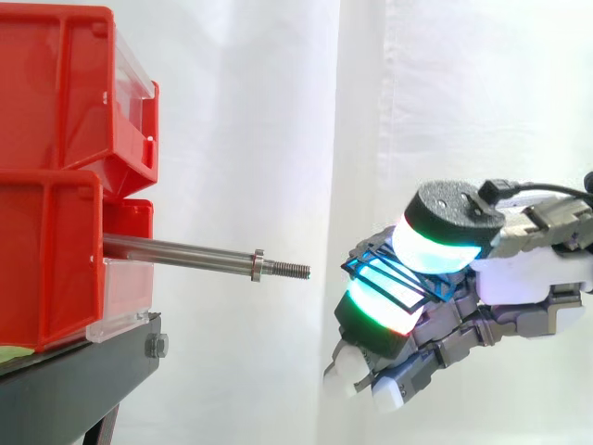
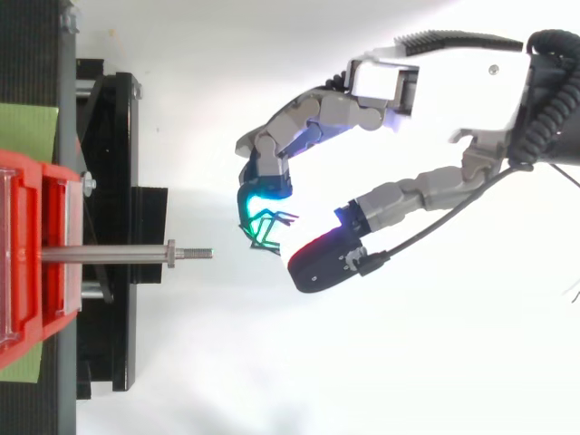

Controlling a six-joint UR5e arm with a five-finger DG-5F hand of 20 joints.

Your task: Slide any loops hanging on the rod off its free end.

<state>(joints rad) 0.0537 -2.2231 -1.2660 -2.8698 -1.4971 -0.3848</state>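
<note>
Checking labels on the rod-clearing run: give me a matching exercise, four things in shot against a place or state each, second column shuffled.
Things:
1. silver metal rod with threaded tip
2. thin dark wire loops
3. stacked red plastic bins
4. black metal stand

Places or states:
A. underneath, carrying the bins
B. pinched by the hand, clear of the rod's free end
C. bare, sticking out level toward the hand
D. at the left, with the rod coming out from them

Pairs: 1-C, 2-B, 3-D, 4-A
</note>
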